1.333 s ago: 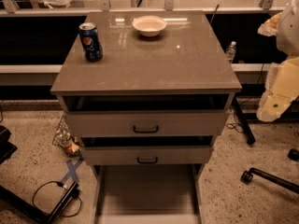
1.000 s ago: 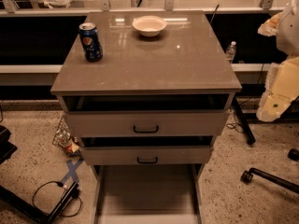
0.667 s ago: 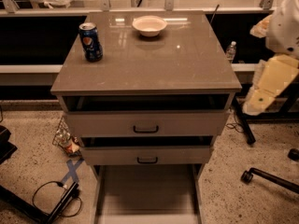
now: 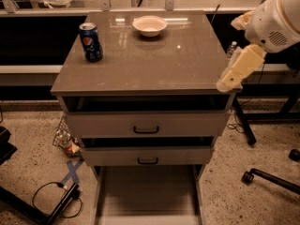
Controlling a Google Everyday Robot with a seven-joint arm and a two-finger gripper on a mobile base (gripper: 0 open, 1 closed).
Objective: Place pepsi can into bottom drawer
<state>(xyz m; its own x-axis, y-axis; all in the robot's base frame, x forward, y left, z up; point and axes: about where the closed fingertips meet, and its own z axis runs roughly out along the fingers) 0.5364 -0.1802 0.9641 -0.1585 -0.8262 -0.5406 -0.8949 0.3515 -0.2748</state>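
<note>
The pepsi can [image 4: 91,42] stands upright on the back left of the cabinet top [image 4: 150,64]. It is dark blue with a silver top. The bottom drawer [image 4: 146,196] is pulled out toward me below the two upper drawers, and its flat floor is bare. My gripper [image 4: 228,81] hangs at the end of the cream arm at the cabinet top's right front corner, far to the right of the can. It holds nothing that I can see.
A white bowl [image 4: 149,25] sits at the back middle of the top. The top drawer [image 4: 146,124] and middle drawer [image 4: 147,156] stand slightly ajar. Chair legs with casters [image 4: 267,177] are at the right, and cables [image 4: 56,198] lie on the floor at left.
My arm has swung in from the right edge toward the cabinet's right front corner. The can, the bowl and the drawers have not moved.
</note>
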